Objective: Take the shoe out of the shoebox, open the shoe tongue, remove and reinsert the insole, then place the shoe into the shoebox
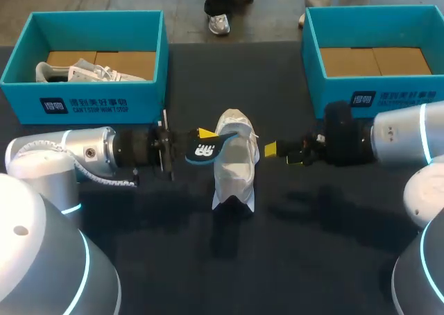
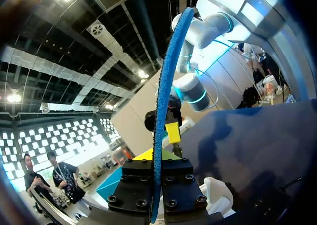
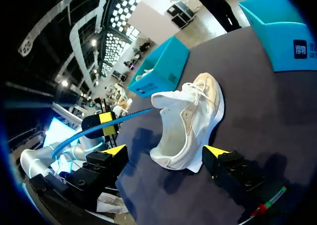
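A white shoe [image 1: 234, 164] lies on the black table between my two grippers, its opening up and its heel toward me; the right gripper [image 3: 165, 153] stands open off the shoe's right side. My left gripper [image 1: 198, 143] is shut on a dark insole with a blue edge [image 1: 206, 150], held beside the shoe at its left. In the left wrist view the insole [image 2: 165, 91] stands edge-on between that gripper's [image 2: 154, 158] fingers, with the shoe [image 2: 218, 195] beside them. In the right wrist view the insole [image 3: 126, 120] runs from the left gripper [image 3: 101, 126] to the shoe [image 3: 190, 118].
A teal shoebox [image 1: 149, 93] at the back left holds another white shoe [image 1: 83, 71]. A second teal shoebox [image 1: 347, 93] at the back right shows only its cardboard floor. Both boxes also show in the right wrist view [image 3: 161, 69], [image 3: 285, 34].
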Controlling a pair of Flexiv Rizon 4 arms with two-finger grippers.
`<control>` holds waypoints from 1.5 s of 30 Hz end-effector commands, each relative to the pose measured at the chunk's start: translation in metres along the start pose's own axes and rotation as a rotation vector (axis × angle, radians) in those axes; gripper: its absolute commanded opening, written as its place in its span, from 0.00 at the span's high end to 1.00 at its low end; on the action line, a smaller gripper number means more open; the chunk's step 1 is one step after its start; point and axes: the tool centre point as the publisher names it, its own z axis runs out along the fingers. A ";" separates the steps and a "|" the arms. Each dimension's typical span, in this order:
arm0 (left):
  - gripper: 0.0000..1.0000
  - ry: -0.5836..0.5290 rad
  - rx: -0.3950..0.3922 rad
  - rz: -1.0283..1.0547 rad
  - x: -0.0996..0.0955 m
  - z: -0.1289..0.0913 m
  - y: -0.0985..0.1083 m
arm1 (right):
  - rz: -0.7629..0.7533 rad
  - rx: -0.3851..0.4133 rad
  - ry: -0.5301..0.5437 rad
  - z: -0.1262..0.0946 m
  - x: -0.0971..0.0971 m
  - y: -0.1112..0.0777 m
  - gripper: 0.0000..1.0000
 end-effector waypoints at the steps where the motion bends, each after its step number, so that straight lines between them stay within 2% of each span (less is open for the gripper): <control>1: 1.00 -0.004 0.002 -0.008 0.003 0.004 0.006 | -0.019 -0.029 -0.030 0.019 -0.007 -0.012 0.00; 10: 1.00 -0.007 0.014 -0.033 0.004 0.007 0.012 | -0.068 -0.001 -0.033 0.041 -0.015 -0.028 0.00; 22: 1.00 0.001 0.027 -0.090 0.009 0.013 0.021 | -0.074 0.007 -0.025 0.048 -0.013 -0.034 0.00; 28: 1.00 0.006 0.032 -0.110 0.012 0.016 0.018 | -0.095 0.015 -0.033 0.039 -0.011 -0.032 0.00; 39: 1.00 0.011 0.035 -0.159 0.021 0.019 0.019 | -0.184 0.115 -0.026 0.021 -0.014 -0.042 0.00; 45: 1.00 0.022 0.031 -0.177 0.028 0.022 0.020 | -0.147 0.158 -0.078 0.016 -0.018 -0.050 0.00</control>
